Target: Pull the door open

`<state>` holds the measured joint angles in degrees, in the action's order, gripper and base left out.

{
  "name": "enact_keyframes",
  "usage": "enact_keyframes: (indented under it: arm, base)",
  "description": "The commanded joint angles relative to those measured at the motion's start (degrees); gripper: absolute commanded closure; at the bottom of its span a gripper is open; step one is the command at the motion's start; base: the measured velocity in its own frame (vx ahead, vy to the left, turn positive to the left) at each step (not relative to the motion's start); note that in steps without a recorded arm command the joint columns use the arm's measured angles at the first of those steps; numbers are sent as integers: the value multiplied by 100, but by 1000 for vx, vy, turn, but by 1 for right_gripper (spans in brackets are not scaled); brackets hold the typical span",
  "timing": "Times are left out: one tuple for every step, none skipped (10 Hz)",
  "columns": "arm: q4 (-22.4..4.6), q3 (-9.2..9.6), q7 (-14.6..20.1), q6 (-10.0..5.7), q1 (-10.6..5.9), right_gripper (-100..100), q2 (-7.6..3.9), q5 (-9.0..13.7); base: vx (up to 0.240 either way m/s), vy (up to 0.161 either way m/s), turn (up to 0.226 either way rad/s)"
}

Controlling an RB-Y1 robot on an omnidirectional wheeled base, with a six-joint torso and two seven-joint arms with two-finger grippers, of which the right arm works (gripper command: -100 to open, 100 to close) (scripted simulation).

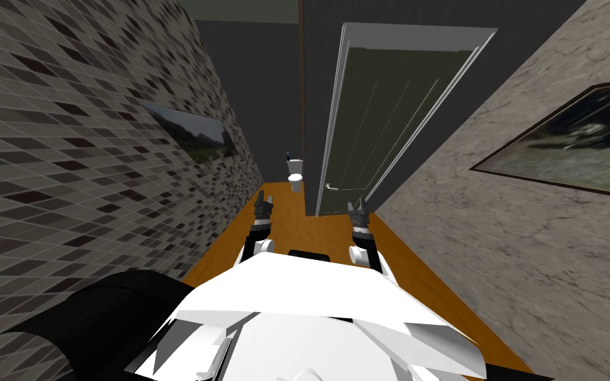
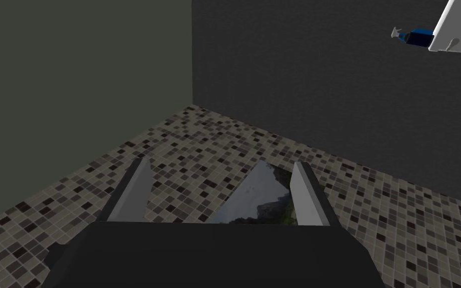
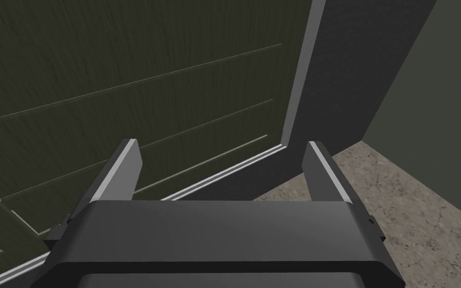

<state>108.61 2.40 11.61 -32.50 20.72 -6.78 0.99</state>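
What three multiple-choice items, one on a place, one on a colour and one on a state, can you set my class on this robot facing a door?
1. In the head view, the handle sits at the door's:
A) left edge
B) right edge
C) middle

2. The floor is:
A) blue
B) orange-brown
C) white

3. The right gripper is:
A) shut on the handle
B) shut on nothing
C) open, holding nothing

Answers:
1 A, it shows low down beside the left edge of the frame.
2 B, the strip between the walls is orange-brown.
3 C, it gapes wide before the door with nothing in it.
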Motion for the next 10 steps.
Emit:
enact_keyframes:
  arm:
    - [-245, -20, 60, -64, -34, -100, -61, 35]
    - [-420, -31, 102, -132, -76, -100, -103, 60]
    - [-457, -31, 102, -132, -76, -100, -103, 60]
    - [-662, -42, 144, -201, -119, -100, -145, 85]
    - [-673, -42, 144, -201, -119, -100, -145, 85]
    - [-888, -53, 187, -270, -161, -100, -187, 111]
    - [-1057, -64, 229, -339, -204, -100, -230, 136]
    - [-1251, -75, 273, -409, -248, -100, -273, 162]
    - [-1325, -75, 273, -409, -248, -100, -273, 162]
    - [-1526, -87, 317, -480, -292, -100, -316, 189]
  base:
    - [46, 11, 64]
    - [71, 4, 108]
    - [66, -7, 31]
    - [63, -13, 58]
    - [46, -10, 41]
    - [49, -6, 69]
    - [82, -4, 110]
    - [96, -8, 104]
    - [62, -1, 34]
    - [62, 3, 70]
